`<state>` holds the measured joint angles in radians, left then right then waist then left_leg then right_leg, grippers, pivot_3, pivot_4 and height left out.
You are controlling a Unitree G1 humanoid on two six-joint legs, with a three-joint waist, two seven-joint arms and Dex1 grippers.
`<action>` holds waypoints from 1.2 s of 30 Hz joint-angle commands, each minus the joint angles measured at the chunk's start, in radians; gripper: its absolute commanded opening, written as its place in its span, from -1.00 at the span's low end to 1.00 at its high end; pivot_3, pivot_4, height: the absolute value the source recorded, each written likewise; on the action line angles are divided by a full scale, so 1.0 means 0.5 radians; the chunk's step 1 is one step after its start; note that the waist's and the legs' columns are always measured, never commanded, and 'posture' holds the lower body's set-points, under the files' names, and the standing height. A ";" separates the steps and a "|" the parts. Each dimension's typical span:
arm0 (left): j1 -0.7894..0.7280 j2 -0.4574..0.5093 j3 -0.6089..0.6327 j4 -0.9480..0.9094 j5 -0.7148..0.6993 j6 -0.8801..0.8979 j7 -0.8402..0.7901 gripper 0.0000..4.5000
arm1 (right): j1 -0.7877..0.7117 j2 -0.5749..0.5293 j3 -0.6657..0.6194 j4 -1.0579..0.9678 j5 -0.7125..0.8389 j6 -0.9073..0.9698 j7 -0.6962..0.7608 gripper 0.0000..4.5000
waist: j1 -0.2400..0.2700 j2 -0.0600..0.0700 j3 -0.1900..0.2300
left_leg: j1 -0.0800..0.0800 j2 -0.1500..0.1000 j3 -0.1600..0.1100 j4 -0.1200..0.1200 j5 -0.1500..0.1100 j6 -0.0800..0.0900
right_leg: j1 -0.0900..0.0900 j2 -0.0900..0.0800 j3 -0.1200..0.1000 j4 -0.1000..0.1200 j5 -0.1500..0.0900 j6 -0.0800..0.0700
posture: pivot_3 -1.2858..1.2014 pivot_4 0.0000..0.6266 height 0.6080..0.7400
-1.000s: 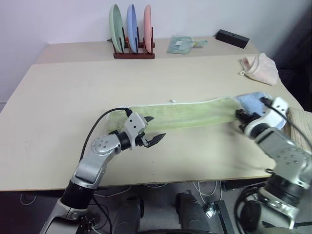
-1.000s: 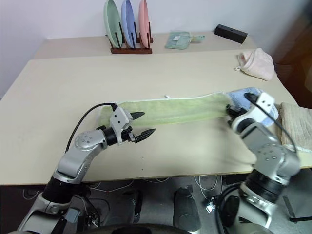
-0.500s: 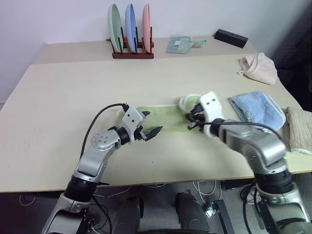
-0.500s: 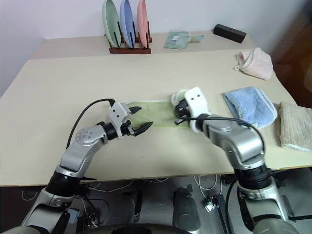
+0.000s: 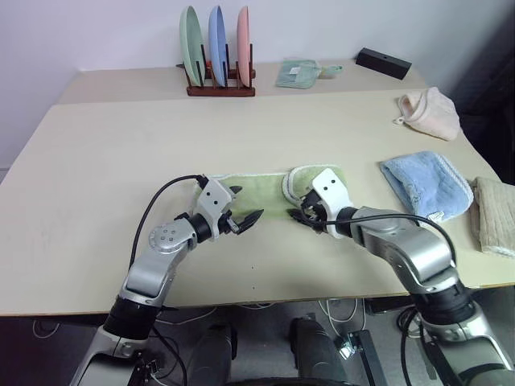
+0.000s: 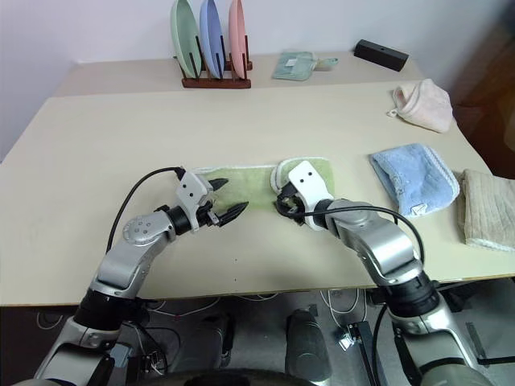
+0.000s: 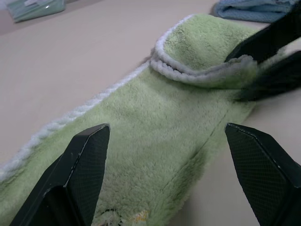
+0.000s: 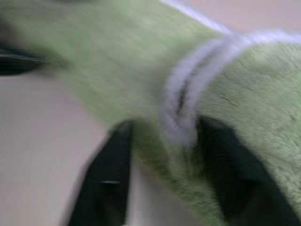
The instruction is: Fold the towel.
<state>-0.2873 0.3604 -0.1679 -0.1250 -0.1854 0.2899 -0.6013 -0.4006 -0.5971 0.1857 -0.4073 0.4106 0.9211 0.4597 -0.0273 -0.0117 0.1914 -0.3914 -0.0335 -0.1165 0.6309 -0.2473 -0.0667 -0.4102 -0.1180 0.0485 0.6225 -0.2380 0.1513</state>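
The light green towel [image 5: 261, 189] lies on the table [image 5: 113, 153], its right end doubled back over its middle so the white edging [image 7: 188, 75] makes a raised loop. My right gripper [image 5: 299, 213] sits at the near side of that folded end, open, with the towel's doubled edge [image 8: 181, 110] between its black fingers [image 8: 110, 174]. My left gripper [image 5: 248, 203] hovers open and level just above the towel's left part [image 7: 141, 141], pointing toward the right gripper.
A light blue folded towel [image 5: 425, 183] and a beige cloth [image 5: 495, 213] lie at the right. At the back are a pink cloth [image 5: 430, 111], a plate rack [image 5: 219, 48], a small teal dustpan [image 5: 299, 74] and a black box [image 5: 384, 62].
My right gripper swept left with the towel's right end, laid it over the towel's middle, and its fingers have spread apart. The blue towel is uncovered. The left gripper stayed put.
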 commanded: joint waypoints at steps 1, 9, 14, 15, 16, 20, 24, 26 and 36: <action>-0.001 0.017 0.087 -0.069 -0.017 -0.010 0.019 0.78 | 0.057 -0.101 -0.254 -0.246 0.108 -0.147 0.174 0.54 | 0.013 0.000 0.000 | 0.000 0.000 0.000 0.000 0.000 0.000 | 0.000 0.000 0.000 -0.001 0.000 0.000 | 0.03 -0.52 1.00; 0.047 -0.005 0.096 -0.061 0.037 0.015 0.111 0.78 | -0.083 0.062 -0.512 0.171 0.025 -0.266 -0.016 -0.62 | 0.024 -0.001 0.000 | 0.001 0.000 0.000 0.000 0.000 0.000 | 0.003 0.000 0.000 -0.005 0.000 0.000 | 0.03 -0.52 1.00; 0.054 -0.051 0.061 -0.108 0.045 0.034 0.151 0.78 | -0.140 0.170 -0.335 0.641 -0.263 -0.587 -0.078 -0.99 | 0.023 -0.001 0.000 | 0.000 0.000 0.001 -0.001 0.000 0.000 | 0.002 0.000 0.000 -0.007 0.000 0.000 | 0.03 -0.52 1.00; 0.054 -0.057 0.059 -0.114 0.045 0.037 0.153 0.78 | -0.139 0.181 -0.310 0.701 -0.299 -0.627 -0.073 -0.99 | 0.023 -0.001 0.000 | 0.000 0.000 0.001 0.000 0.000 0.000 | 0.002 0.000 0.000 -0.007 0.001 0.000 | 0.03 -0.52 1.00; 0.057 -0.061 0.057 -0.131 0.047 0.045 0.158 0.78 | -0.104 0.176 -0.256 0.751 -0.344 -0.687 -0.035 -0.99 | 0.021 0.000 0.000 | 0.000 0.000 0.001 -0.001 0.000 0.000 | 0.002 0.000 0.000 -0.007 0.001 0.000 | 0.03 -0.52 1.00; 0.085 -0.063 0.080 -0.209 0.033 0.088 0.179 0.78 | 0.045 0.190 -0.136 0.822 -0.437 -0.832 0.055 -0.99 | 0.022 0.000 0.000 | 0.000 0.000 0.001 -0.001 0.000 0.000 | 0.002 0.000 0.000 -0.007 0.000 0.000 | 0.03 -0.52 1.00; 0.147 -0.034 0.101 -0.298 0.024 0.143 0.183 0.78 | 0.065 0.244 -0.209 0.821 -0.466 -0.940 0.008 -0.99 | 0.014 -0.001 0.000 | 0.001 0.000 0.001 0.000 0.000 0.000 | 0.004 0.000 0.000 -0.007 0.001 0.000 | 0.03 -0.52 1.00; 0.191 -0.004 0.129 -0.358 0.008 0.188 0.175 0.78 | 0.032 0.265 -0.278 0.766 -0.429 -0.961 0.011 -0.99 | 0.013 -0.001 0.000 | 0.002 0.000 0.001 -0.001 0.000 0.000 | 0.003 0.000 0.000 -0.006 0.001 0.000 | 0.03 -0.52 1.00; 0.496 -0.083 0.750 -0.784 -0.759 1.123 0.395 1.00 | -0.058 0.119 -0.288 0.273 -0.335 -0.923 0.297 0.88 | 0.016 -0.001 0.001 | 0.001 0.001 0.000 -0.001 0.000 0.000 | 0.003 0.000 0.000 -0.007 0.000 0.000 | 0.03 -0.52 1.00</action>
<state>-0.0488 0.3270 0.1545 -0.4603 -0.4848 0.7630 -0.4372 -0.4169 -0.5296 0.0489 -0.2212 0.2279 0.4564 0.5959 -0.0195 -0.0124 0.1918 -0.3908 -0.0332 -0.1165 0.6306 -0.2473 -0.0668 -0.4083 -0.1178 0.0483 0.6189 -0.2379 0.1513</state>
